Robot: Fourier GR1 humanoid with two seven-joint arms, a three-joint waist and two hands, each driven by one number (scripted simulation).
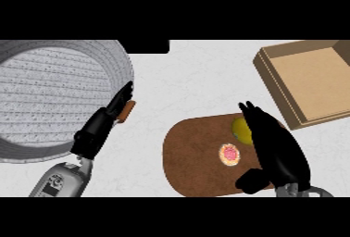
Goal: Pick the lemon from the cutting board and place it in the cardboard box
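At the lower right of the frame the right hand (277,152) lies over the brown cutting board (195,157), its fingers stretched straight toward the upper left and its thumb sticking out low on the board; the fingers are relaxed and close on nothing. Just left of that hand, on the board, sits a small round slice (229,154) with a pink centre and an orange rim. The lemon (240,128) rests near the board's upper edge, partly hidden under the right hand's fingers, which lie across its right side. At the lower left the left hand (103,125) rises from its grey forearm (60,180), fingers straight and pointing up, released, beside the rim of a large grey woven basket (54,92) that fills the upper left. A small orange-brown piece (127,111) shows right by those fingers. Farthest away, in the upper right corner, the open cardboard box (308,83) stands on the pale surface (191,78), apart from the board.
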